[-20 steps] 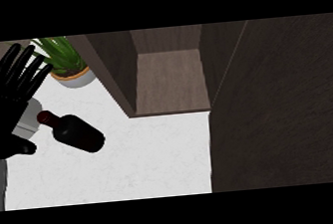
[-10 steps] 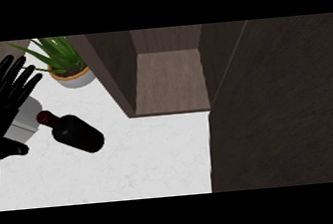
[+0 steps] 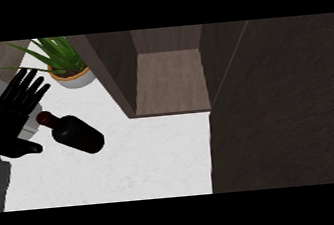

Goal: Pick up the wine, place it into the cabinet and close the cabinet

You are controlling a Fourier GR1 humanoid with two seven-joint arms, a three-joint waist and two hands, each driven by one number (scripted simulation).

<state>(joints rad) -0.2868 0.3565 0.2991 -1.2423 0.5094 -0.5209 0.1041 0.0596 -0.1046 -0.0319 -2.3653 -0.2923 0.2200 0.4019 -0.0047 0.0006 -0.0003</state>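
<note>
White tabletop [image 3: 144,161] carries our unlabelled wine bottle [image 3: 74,133] at left; beside it our left hand [image 3: 11,118] spreads open, grasping nothing.

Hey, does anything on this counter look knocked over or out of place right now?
No: the wine bottle stands upright on the white counter, the open left hand beside it. No spill shows. The potted plant stands upright, and the cabinet is open with nothing visible on its shelf.
</note>
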